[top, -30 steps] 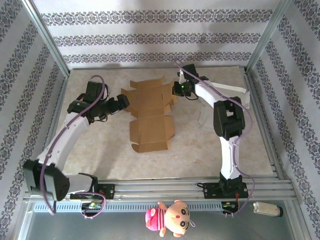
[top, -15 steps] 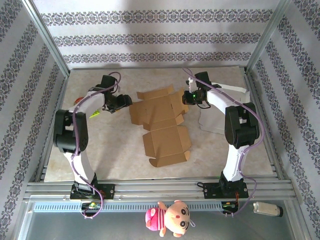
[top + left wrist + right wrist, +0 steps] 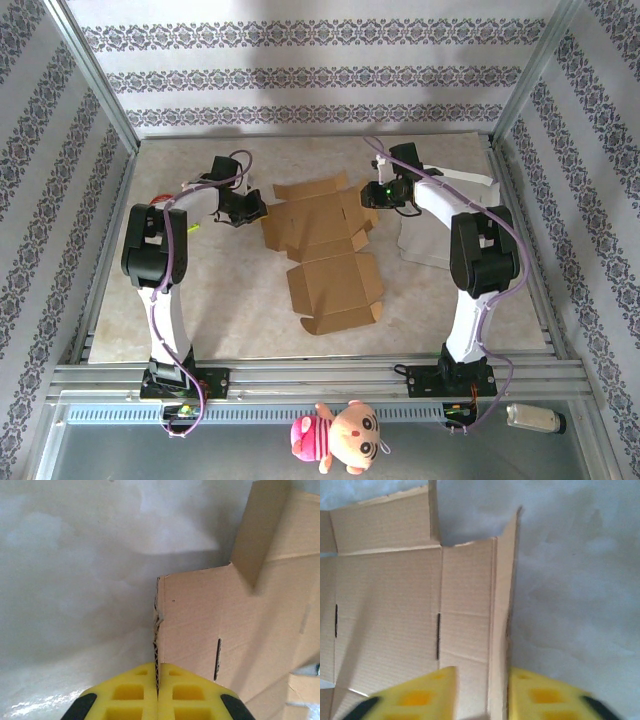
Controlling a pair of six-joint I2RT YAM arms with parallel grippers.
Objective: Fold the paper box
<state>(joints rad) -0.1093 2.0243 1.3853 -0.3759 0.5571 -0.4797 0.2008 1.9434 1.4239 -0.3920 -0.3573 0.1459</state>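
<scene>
The box lies unfolded in the middle of the surface, its near panel flat. Farther back, the left jaws pinch its left edge, and the right jaws stand apart astride a raised right flap. This looks like the step of seizing the sides; next, close the right jaws and fold both sides up.

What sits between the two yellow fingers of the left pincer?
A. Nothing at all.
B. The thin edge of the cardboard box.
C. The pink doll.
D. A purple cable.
B: in the left wrist view, the left pincer has its yellow fingers pressed together on the corrugated edge of the cardboard box.
</scene>
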